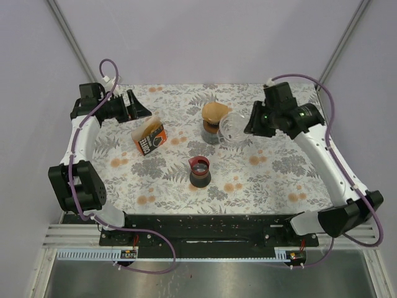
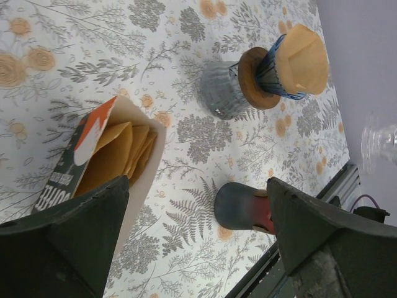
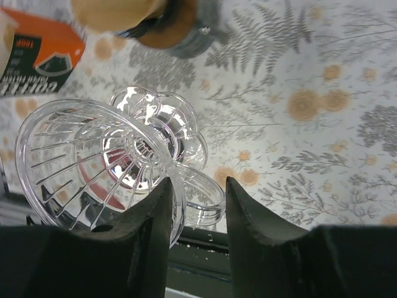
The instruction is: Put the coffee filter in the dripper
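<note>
Nearest the arm bases, a small dark cup (image 1: 200, 172) with a red band is standing on the surface (image 1: 267, 180). Beyond it, the right end effector (image 3: 196, 186) is pinching the clear dripper (image 3: 93, 161) by its wide rim, holding it tipped on its side next to a ribbed jar (image 2: 223, 93) that is carrying a brown paper cone (image 2: 304, 56). The coffee filter (image 2: 115, 155) is sitting with others inside the open box (image 1: 150, 138). Farthest back, the left end effector (image 1: 138, 107) is hanging spread wide and empty by that box. By my judgement, the dripper is in hand, while picking a filter and seating it are both left to do.
</note>
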